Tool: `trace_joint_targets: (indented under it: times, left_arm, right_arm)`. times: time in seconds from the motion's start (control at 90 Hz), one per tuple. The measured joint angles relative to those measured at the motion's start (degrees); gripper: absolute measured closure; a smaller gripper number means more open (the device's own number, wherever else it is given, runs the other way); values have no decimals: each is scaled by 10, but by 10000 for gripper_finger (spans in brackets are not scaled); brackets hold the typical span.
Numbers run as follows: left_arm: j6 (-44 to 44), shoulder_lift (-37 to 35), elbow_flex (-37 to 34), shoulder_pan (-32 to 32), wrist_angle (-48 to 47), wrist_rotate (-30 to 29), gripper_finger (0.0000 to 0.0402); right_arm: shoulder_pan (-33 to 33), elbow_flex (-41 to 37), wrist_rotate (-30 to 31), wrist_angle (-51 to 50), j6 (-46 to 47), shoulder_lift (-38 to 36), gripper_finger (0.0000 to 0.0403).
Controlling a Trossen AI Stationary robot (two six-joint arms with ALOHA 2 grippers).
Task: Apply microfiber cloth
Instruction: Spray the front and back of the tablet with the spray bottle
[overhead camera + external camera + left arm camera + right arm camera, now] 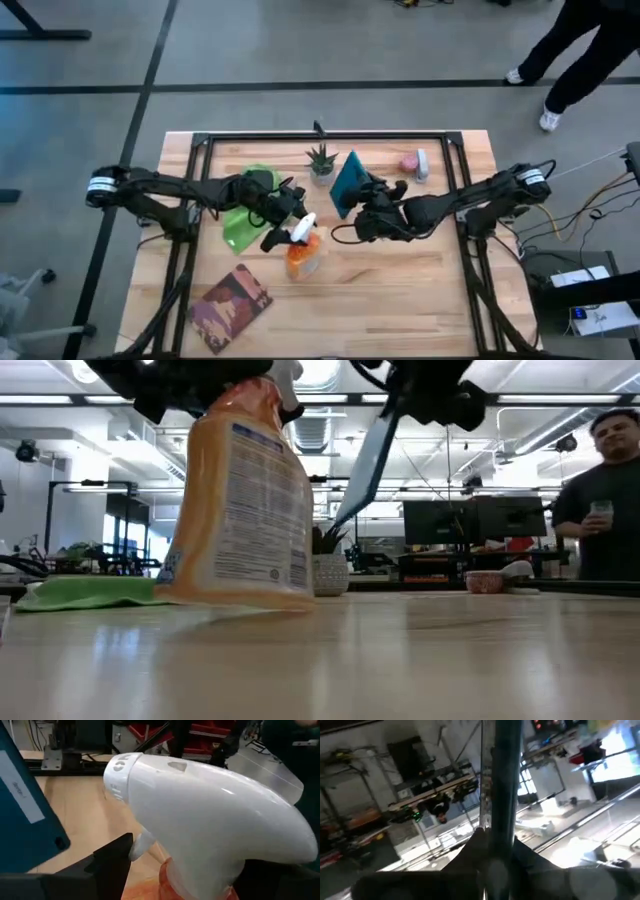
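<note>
- Left pincer [292, 232] at the desk's middle, clamped on the white head of the orange spray bottle [303, 252]; in the left wrist view one dark finger [112, 865] pressed at the neck under the white head [210, 820].
- Spray bottle [240, 500] upright but tilted slightly in the low view, base just off the wooden desk [400, 660].
- Microfiber cloth [243, 218] lying flat on the desk under the left arm, just behind and to the left of the bottle; a crumpled part reaching toward the rear rail. Seen low as a lime-green strip [85, 592] beside the bottle's base.
- Right pincer [362, 205] closed on the upper edge of a teal tablet [349, 183], held off the desk and tilted on edge; in the low view the tablet [368, 460] hanging slantwise from above.
- Right wrist view: tablet edge [504, 780] running straight between the dark fingers [470, 852].
- Small potted plant [321, 160] behind the bottle, near the rear rail, just left of the tablet.
- Pink and white item [414, 164] at the rear right of the desk; kind unclear.
- Patterned brown book [231, 307] lying flat at the front left corner, well apart from the rest.
- Person [605, 500] standing beyond the desk on the right of the low view, holding a cup.
</note>
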Motion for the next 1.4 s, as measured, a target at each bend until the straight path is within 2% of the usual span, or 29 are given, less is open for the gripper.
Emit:
trace_joint_targets:
  times: [0.211, 0.3, 0.667, 0.9, 1.122, 1.4]
  left_arm:
    - [5, -2, 1, 0, -13, 6, 129]
    - [24, -7, 1, 2, -32, 8, 131]
    - [38, -16, 3, 5, -64, 8, 137]
    - [39, -19, 1, 4, -58, 6, 124]
    - [92, -19, 0, 4, -51, -12, 118]
    - [104, -5, 1, 1, -39, -14, 116]
  right_arm:
    - [0, 0, -26, 105, -145, -1, 396]
    - [0, 0, -35, 123, -175, 0, 396]
    - [18, -1, -55, 128, -214, 2, 396]
    - [23, -1, -54, 128, -213, 3, 396]
    - [23, 0, -54, 127, -203, 12, 396]
    - [22, -1, -54, 127, -198, 23, 396]
